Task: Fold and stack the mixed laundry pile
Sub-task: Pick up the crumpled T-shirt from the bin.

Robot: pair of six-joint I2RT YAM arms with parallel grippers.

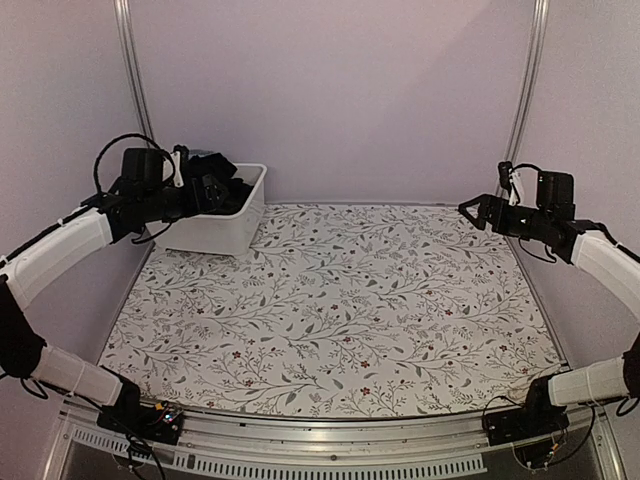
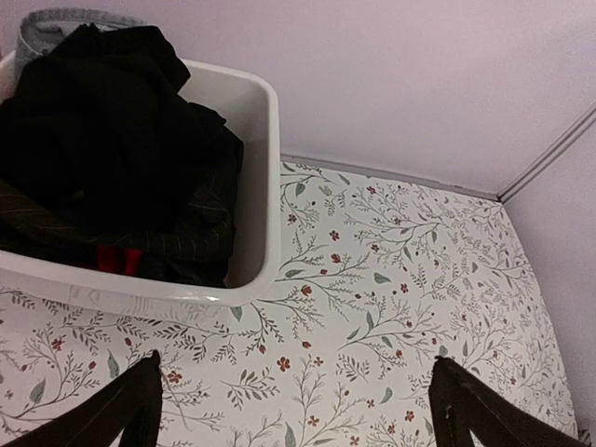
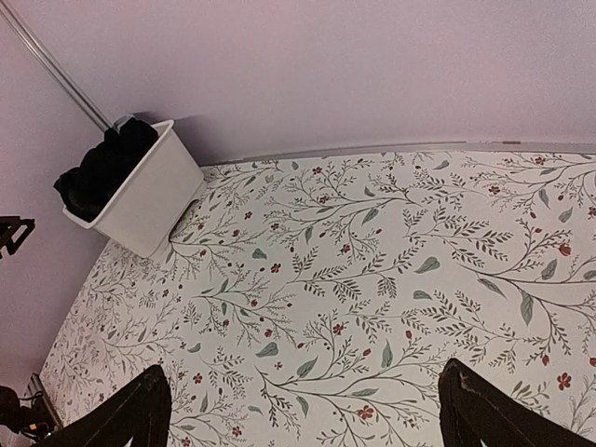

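Note:
The laundry pile (image 2: 102, 158) lies in a white plastic bin (image 2: 264, 177): mostly black cloth, a dark striped piece, a bit of red, and a grey-blue garment at the far rim. The bin stands at the far left of the table (image 1: 235, 215) and shows in the right wrist view (image 3: 140, 209). My left gripper (image 1: 225, 190) hovers over the bin, open and empty; its fingers (image 2: 130, 410) frame bare tablecloth. My right gripper (image 1: 475, 212) is open and empty, raised at the far right; its fingers (image 3: 475, 410) frame tablecloth.
A floral tablecloth (image 1: 340, 310) covers the table. Lilac walls enclose the back and sides, with metal frame posts (image 1: 135, 70) in the far corners. The arm bases (image 1: 150, 420) sit at the near edge.

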